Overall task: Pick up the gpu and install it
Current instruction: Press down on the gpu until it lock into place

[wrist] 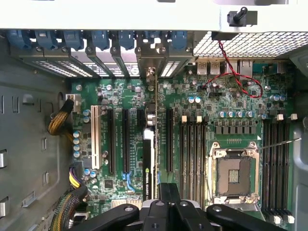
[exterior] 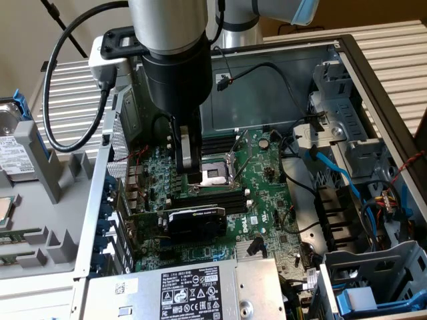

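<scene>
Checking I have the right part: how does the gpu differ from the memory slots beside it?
The gpu is one broad card with a black shroud; the memory slots are several thin black strips. The gpu stands higher off the motherboard than the slots. Both run parallel.

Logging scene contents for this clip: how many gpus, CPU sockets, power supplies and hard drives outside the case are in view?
gpu: 1
CPU socket: 1
power supply: 1
hard drive: 1
Total: 4
</scene>
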Controlling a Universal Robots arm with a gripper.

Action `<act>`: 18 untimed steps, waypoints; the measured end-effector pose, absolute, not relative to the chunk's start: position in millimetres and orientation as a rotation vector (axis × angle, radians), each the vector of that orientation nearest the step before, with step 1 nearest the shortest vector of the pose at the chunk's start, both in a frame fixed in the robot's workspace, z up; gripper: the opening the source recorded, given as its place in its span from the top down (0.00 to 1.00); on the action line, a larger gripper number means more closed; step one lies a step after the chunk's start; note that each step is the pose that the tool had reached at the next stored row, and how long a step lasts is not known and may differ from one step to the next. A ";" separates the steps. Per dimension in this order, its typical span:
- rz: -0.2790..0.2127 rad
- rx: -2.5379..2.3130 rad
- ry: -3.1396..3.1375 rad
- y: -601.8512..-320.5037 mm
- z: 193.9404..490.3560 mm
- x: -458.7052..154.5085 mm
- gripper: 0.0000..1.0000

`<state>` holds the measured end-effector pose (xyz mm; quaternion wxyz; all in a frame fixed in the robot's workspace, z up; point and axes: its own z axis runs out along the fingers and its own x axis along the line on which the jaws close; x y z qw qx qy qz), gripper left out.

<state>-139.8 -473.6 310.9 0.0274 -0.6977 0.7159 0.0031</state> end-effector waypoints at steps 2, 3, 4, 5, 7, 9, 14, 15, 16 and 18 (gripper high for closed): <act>0.010 -2.154 2.211 -473.6 310.9 -139.8 0.89; 0.010 -2.154 2.211 -473.6 310.9 -139.8 0.89; 0.010 -2.154 2.211 -473.6 310.9 -139.8 0.89; 0.010 -2.154 2.211 -473.6 310.9 -139.8 0.89; 0.010 -2.154 2.211 -473.6 310.9 -139.9 0.89; 0.010 -2.154 2.211 -473.5 311.0 -140.4 0.89; 0.010 -2.154 2.211 -473.7 310.9 -143.9 0.89; 0.009 -2.154 2.211 -473.6 310.9 -145.0 0.89; 0.009 -2.154 2.211 -473.6 310.9 -146.2 0.89; 0.010 -2.154 2.210 -473.6 310.8 -148.1 0.89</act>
